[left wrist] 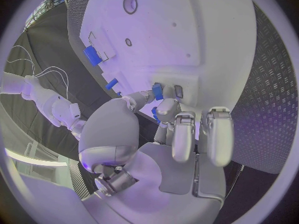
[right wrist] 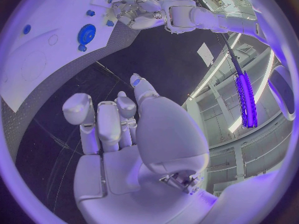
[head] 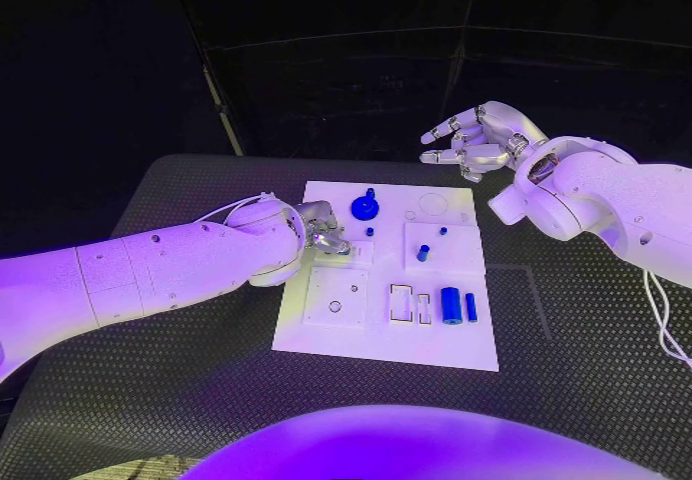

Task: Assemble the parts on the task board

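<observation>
A white rectangular task board [head: 387, 345] lies in the middle of a black textured table [head: 173, 400]. The robot's left hand [head: 320, 228], silver and many-fingered on a white arm, reaches over the board's left edge, about halfway up it. Its fingertips [left wrist: 158, 91] press down at a raised white block on the board, and in the left wrist view a small blue part [left wrist: 157, 90] sits between the thumb and a finger, so the hand appears to pinch that piece against the block. The other fingers curl downward beside it.

Just beyond this hand, farther from the robot, a round blue gear-like disc with a knob [head: 365, 207] stands on the board. A tiny blue peg [head: 369, 231] lies close to the hand's fingers, and a short blue pin [head: 423, 253] rests on a raised white square a little farther to the hand's right. Nearer the robot, well apart from the hand, a blue cylinder [head: 450, 305] and a thinner blue bar [head: 470, 307] lie side by side, next to two narrow rectangular slots [head: 408, 304].

The right hand [head: 469, 139] hangs in the air beyond the board's far right corner, touching nothing. Its fingers are loosely bent and spread apart, and it holds no part.
</observation>
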### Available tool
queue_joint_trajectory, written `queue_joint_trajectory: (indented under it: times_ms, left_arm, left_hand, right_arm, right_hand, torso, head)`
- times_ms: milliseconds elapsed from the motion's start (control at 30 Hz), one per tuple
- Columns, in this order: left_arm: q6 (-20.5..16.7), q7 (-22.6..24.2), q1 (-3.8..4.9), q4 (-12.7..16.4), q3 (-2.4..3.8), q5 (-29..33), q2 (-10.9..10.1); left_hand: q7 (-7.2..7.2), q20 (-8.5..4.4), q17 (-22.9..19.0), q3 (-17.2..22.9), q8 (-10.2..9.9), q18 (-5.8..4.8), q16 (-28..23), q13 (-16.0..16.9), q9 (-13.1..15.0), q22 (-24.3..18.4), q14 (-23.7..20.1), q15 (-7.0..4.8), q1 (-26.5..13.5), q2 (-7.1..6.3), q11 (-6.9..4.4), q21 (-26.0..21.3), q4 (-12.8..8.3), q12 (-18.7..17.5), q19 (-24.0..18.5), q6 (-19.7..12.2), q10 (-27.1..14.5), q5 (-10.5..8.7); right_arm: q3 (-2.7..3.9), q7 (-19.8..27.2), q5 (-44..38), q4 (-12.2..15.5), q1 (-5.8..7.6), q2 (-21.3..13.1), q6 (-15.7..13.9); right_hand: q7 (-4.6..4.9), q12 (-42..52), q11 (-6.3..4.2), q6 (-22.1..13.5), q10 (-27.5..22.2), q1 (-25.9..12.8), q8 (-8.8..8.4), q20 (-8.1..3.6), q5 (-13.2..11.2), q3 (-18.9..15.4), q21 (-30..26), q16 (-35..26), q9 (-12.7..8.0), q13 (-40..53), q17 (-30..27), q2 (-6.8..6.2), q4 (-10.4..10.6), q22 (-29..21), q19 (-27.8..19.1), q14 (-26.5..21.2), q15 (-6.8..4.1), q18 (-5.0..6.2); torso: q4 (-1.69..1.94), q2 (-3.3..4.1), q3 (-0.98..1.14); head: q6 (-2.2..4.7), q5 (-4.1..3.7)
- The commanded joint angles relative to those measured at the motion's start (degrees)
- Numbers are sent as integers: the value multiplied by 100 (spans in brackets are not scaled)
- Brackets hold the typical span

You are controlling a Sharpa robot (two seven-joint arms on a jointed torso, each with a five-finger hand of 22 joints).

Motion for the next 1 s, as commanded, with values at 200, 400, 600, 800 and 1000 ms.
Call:
queue_joint_trajectory:
  times_ms: [200,400,600,800,1000]
  left_arm:
    - [181,-171,-17,-46,-18,-21,33]
    - [216,-164,-5,-69,-17,-21,76]
    - [410,-166,33,-151,-15,-11,148]
    - [738,-196,74,-293,-15,95,250]
    - [856,-226,90,-389,-15,181,316]
  left_hand:
    - [-55,-45,1509,901,47,-64,18,7,8,978,606,-53,8,-4,-2,36,-856,34,311,11,41,23]
    - [-57,-46,1509,900,49,-64,18,-2,10,977,606,-54,4,-2,-3,34,-853,28,310,12,37,23]
    - [-59,-47,1509,893,54,-66,18,11,14,987,606,-54,-1,-2,-5,42,-849,40,315,12,48,22]
    - [-77,-50,1509,831,74,-70,18,24,29,1001,606,-59,-30,16,-16,51,-822,61,322,20,78,11]
    - [-90,-55,1509,765,85,-73,18,41,36,1013,606,-65,-47,55,-25,59,-796,83,329,32,104,7]
  right_arm:
    - [5,49,-16,5,10,11,34]
    - [5,48,-16,3,10,16,35]
    - [5,45,-16,-4,10,26,40]
    - [5,38,-16,-10,10,35,53]
    - [5,32,-16,-14,11,40,64]
  right_hand:
    - [-7,-13,-16,-51,-30,-10,29,-11,45,28,-24,-40,-9,-8,-2,57,-22,-3,19,52,-27,88]
    - [-7,-15,-16,-52,-32,-10,31,-12,58,33,-27,-44,-9,-12,-5,57,-24,-7,18,52,-28,89]
    - [-7,-15,-16,-52,-32,-10,31,-12,58,33,-27,-44,-9,-12,-5,57,-24,-7,18,52,-28,89]
    - [-7,-15,-16,-53,-33,-10,33,-12,68,36,-29,-48,-9,-14,-8,58,-26,-8,18,52,-28,89]
    - [-7,-15,-16,-53,-33,-10,33,-12,72,37,-30,-49,-9,-14,-9,58,-26,-9,18,51,-28,89]
  torso:
    - [-7,1,-1]
    - [-4,4,1]
    - [-4,-1,3]
    - [-8,-1,8]
    - [1,0,6]
  head:
    - [1,-8]
    - [1,-17]
    - [1,-23]
    - [1,-35]
    - [1,-41]
